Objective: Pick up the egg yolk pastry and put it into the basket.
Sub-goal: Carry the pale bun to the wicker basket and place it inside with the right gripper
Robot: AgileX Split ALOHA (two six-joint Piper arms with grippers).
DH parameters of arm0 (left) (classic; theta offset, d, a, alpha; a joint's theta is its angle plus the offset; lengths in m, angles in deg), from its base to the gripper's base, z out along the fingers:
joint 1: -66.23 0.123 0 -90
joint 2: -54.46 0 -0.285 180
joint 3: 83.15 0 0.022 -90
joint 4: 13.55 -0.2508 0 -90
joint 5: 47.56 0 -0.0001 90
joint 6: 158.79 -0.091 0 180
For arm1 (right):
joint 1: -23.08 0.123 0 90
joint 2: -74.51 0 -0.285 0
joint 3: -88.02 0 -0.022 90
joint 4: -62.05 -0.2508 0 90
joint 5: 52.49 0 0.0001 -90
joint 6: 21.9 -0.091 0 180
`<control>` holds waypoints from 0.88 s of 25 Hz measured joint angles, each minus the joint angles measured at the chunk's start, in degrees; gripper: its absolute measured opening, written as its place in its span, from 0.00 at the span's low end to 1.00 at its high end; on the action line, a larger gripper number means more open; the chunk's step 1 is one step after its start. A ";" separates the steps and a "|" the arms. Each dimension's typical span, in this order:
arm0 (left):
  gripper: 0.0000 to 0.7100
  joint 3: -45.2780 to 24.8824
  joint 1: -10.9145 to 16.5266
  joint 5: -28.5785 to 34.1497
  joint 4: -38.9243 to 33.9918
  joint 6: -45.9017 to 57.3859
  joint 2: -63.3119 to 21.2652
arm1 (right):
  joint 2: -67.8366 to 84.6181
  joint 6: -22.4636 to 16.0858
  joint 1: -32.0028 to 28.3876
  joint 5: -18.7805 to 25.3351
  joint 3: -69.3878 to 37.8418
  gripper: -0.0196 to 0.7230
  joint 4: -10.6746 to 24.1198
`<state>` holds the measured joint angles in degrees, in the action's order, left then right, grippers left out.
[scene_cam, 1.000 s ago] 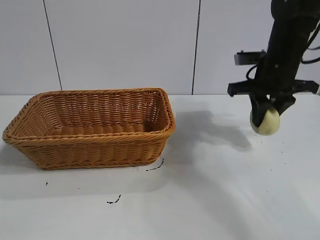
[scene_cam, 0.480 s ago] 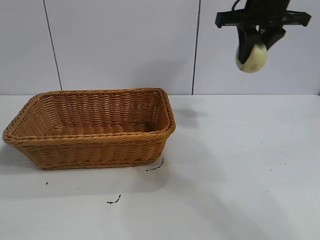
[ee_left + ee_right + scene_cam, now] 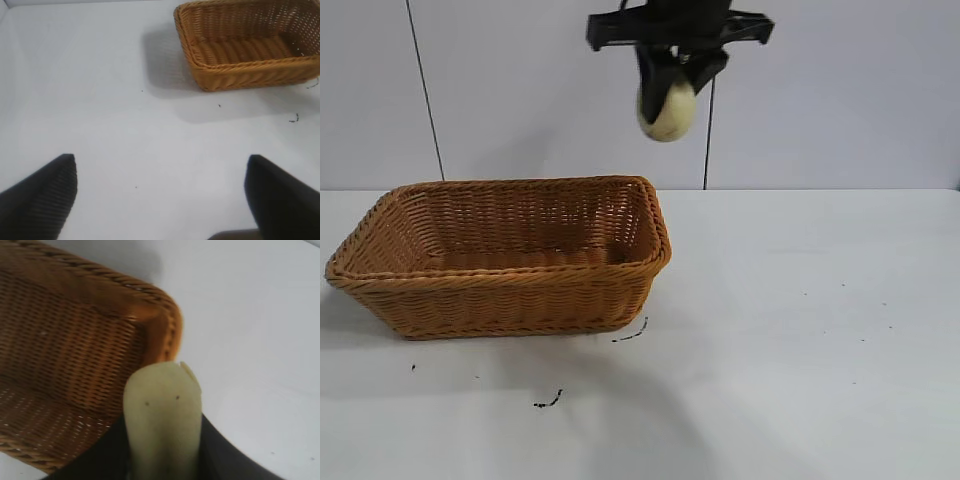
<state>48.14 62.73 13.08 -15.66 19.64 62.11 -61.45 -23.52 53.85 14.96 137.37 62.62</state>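
My right gripper is shut on the pale yellowish egg yolk pastry and holds it high in the air, above the right end of the orange-brown wicker basket. In the right wrist view the pastry sits edge-on between the dark fingers, with the basket's corner rim below it. My left gripper is open and empty, over bare table away from the basket. The left arm does not show in the exterior view.
The white table carries a few small dark marks in front of the basket. A pale panelled wall stands behind.
My right gripper has lifted the pastry off the table at the right and carried it up and left, to above the basket's right end.
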 joint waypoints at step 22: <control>0.98 0.00 0.00 0.00 0.00 0.00 0.00 | -15.21 -0.67 7.79 -14.32 1.49 0.73 -1.73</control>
<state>48.14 62.73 13.08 -15.66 19.64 62.11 -76.66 -24.20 61.64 0.64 138.85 60.90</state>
